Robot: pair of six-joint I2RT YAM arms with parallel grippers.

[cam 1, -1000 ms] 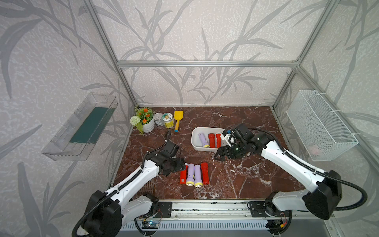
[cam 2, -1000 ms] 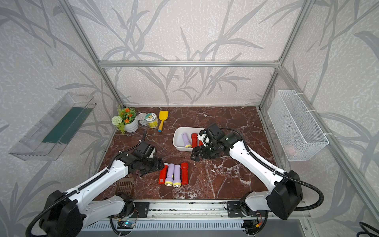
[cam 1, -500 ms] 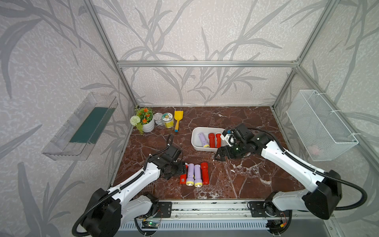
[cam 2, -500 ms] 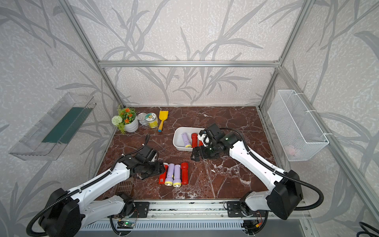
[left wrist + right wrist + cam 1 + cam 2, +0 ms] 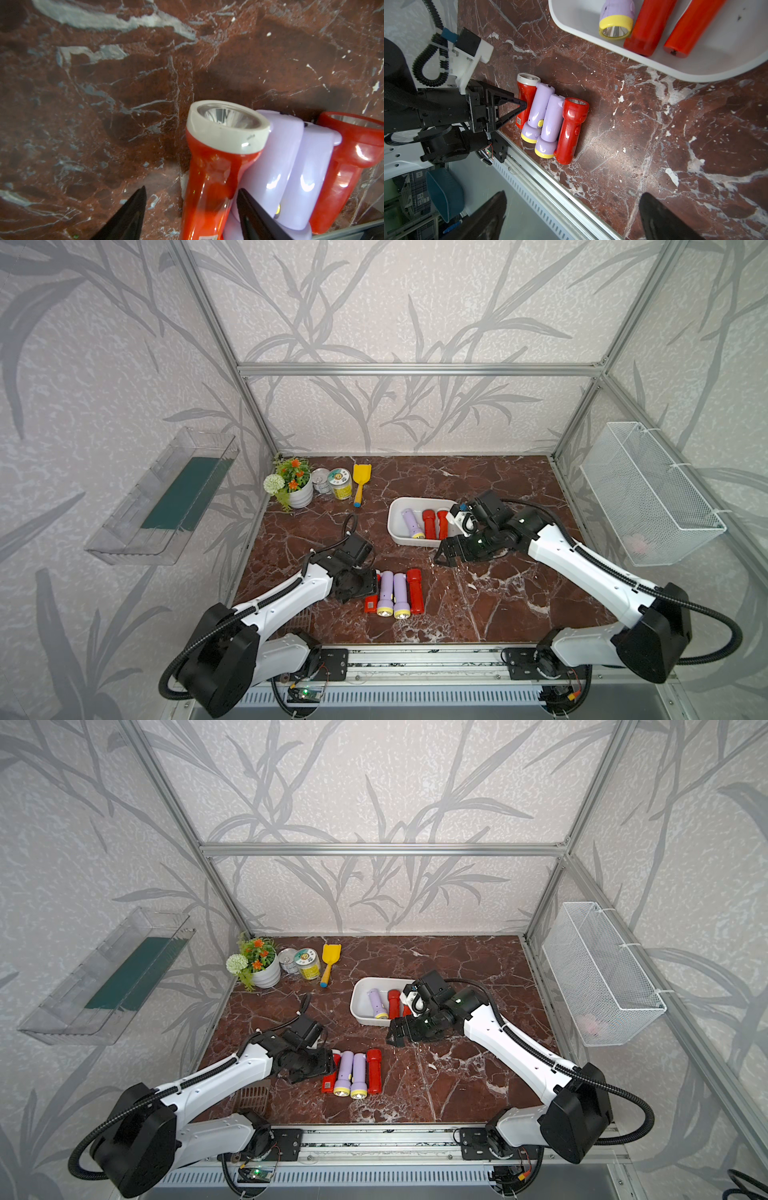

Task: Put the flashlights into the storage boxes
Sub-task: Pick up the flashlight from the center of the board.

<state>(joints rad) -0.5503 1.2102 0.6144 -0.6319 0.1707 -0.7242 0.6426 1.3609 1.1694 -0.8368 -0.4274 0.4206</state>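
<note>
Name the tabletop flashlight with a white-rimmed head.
The red flashlight between the fingers of the left gripper; the others have red or yellow heads.

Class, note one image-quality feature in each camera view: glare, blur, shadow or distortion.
Left wrist: white glare streaks on the lilac torches, left fingers blurred. Right wrist: right fingers out of focus, highlight on the all-red torch. Both top views: evenly lit, sharp across the table.

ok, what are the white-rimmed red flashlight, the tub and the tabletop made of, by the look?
Red flashlight: glossy moulded plastic, going by its sharp highlights. The white rim is matte; the reflector is mirror-like, probably metallised plastic.
Tub: white plastic, satin finish with a soft sheen and rounded corners.
Tabletop: red-brown marble look with white veins. Real stone or printed laminate, can't tell.
</note>
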